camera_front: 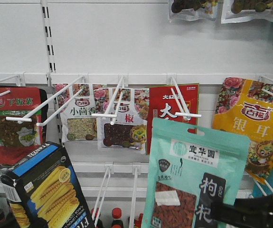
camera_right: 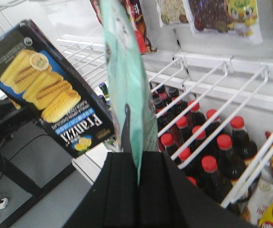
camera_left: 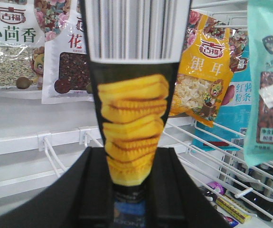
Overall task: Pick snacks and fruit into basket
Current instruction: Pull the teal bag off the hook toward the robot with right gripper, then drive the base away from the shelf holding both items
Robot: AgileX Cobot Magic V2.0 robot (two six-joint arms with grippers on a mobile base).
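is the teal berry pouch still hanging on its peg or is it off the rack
Off the rack. The teal pouch hangs in front of the pegs, its hang hole empty, pinched low on its right edge by the right gripper.

both grippers [camera_left: 127,190] [camera_right: 138,190] are matte black, with flat, broad fingers.

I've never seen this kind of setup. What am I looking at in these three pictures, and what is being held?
A two-armed robot faces a shop shelf. The front picture looks ahead from its body; the other two come from cameras on its wrists, looking along each gripper. The left gripper is shut on a black-and-blue carton picturing finger biscuits. The right gripper pinches the right edge of a teal pouch of red berries. Behind them, other pouches hang on white pegs, and red-capped bottles stand below. No basket is in view.
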